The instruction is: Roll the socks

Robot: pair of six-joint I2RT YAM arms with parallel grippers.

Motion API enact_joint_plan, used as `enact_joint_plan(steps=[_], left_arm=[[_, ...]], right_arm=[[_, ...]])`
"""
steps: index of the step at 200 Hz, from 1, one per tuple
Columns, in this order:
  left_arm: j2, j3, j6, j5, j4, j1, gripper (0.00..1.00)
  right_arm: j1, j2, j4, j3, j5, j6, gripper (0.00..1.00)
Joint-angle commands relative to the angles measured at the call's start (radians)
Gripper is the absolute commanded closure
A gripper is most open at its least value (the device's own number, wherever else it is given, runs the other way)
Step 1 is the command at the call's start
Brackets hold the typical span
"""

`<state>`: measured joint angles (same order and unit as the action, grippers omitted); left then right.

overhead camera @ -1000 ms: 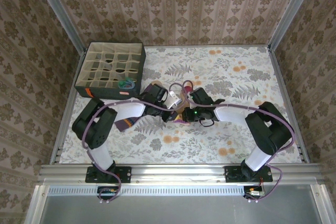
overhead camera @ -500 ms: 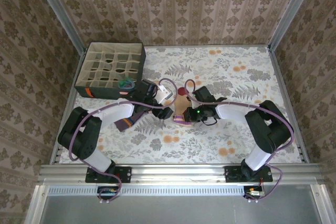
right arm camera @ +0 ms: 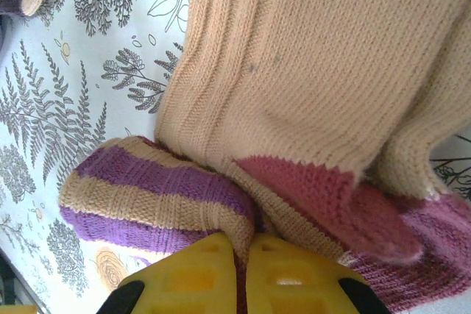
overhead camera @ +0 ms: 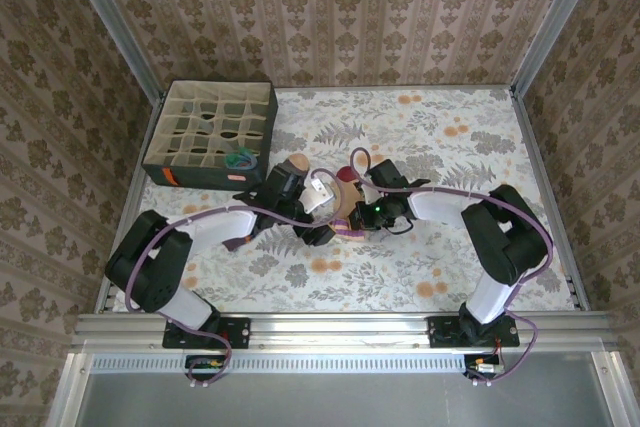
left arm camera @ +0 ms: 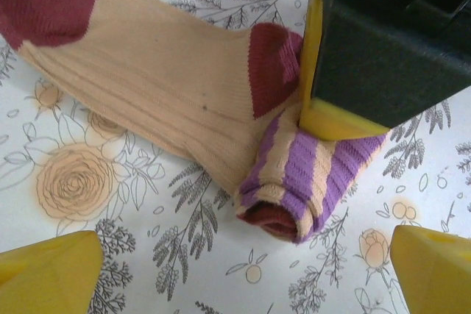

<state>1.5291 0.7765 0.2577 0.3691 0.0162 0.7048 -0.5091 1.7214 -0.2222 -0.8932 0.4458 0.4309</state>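
Observation:
The peach sock [left arm camera: 154,79] with maroon toe and heel lies flat on the flowered table. Its purple-and-tan striped cuff [left arm camera: 309,182] is rolled into a short tube. My right gripper [right arm camera: 246,255] is shut on that cuff, and one of its yellow fingers [left arm camera: 331,112] presses into the roll. My left gripper [left arm camera: 246,270] hovers over the roll, open wide and touching nothing. From above, both grippers meet at the sock [overhead camera: 345,199] mid-table. The purple sock [overhead camera: 297,163] lies partly under my left arm. A teal sock [overhead camera: 240,159] sits in the box.
The dark fabric grid box [overhead camera: 160,162] stands at the back left of the table. Metal rails and patterned walls close in the table on all sides. Open tabletop stretches to the right and toward the near edge.
My left gripper has opened and let go of the sock, pulled back briefly, then come over the rolled cuff again. The right gripper has stayed shut on the cuff.

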Motion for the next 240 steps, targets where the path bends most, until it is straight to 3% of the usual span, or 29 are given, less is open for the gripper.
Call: enact_joint_plan(steps=[1, 32, 51, 97, 122, 145, 162, 179, 203, 217, 240], left_arm=[[0.000, 0.009, -0.010, -0.083, -0.034, 0.015, 0.00], [0.038, 0.020, -0.138, -0.238, -0.049, 0.017, 0.00], [0.043, 0.048, -0.102, -0.198, -0.003, 0.027, 0.00], [0.005, 0.028, -0.116, -0.286, -0.048, 0.062, 0.00], [-0.010, 0.044, -0.039, -0.220, 0.025, 0.062, 0.00], [-0.040, -0.005, -0.011, -0.219, -0.032, 0.062, 0.00], [-0.070, -0.050, 0.052, -0.138, -0.084, 0.065, 0.01], [-0.104, -0.100, 0.090, -0.047, -0.156, 0.066, 0.06], [-0.131, -0.138, 0.221, 0.077, -0.181, 0.090, 0.24], [-0.127, -0.144, 0.325, 0.092, -0.175, 0.121, 0.34], [-0.100, -0.129, 0.431, 0.012, -0.171, 0.170, 0.47]], right_arm=[[0.012, 0.072, -0.160, 0.024, -0.083, -0.039, 1.00], [0.017, 0.078, -0.193, -0.014, -0.102, -0.064, 1.00], [0.016, 0.083, -0.199, -0.022, -0.107, -0.069, 1.00], [0.021, 0.101, -0.195, -0.030, -0.096, -0.071, 1.00], [0.028, 0.102, -0.197, -0.029, -0.089, -0.074, 1.00], [0.033, 0.107, -0.207, -0.035, -0.090, -0.081, 1.00], [0.038, 0.109, -0.210, -0.039, -0.084, -0.087, 1.00], [0.045, 0.116, -0.216, -0.045, -0.068, -0.092, 1.00], [0.059, 0.129, -0.224, -0.055, -0.031, -0.102, 1.00], [0.062, 0.141, -0.242, -0.066, -0.017, -0.113, 1.00], [0.066, 0.161, -0.274, -0.086, -0.006, -0.132, 1.00]])
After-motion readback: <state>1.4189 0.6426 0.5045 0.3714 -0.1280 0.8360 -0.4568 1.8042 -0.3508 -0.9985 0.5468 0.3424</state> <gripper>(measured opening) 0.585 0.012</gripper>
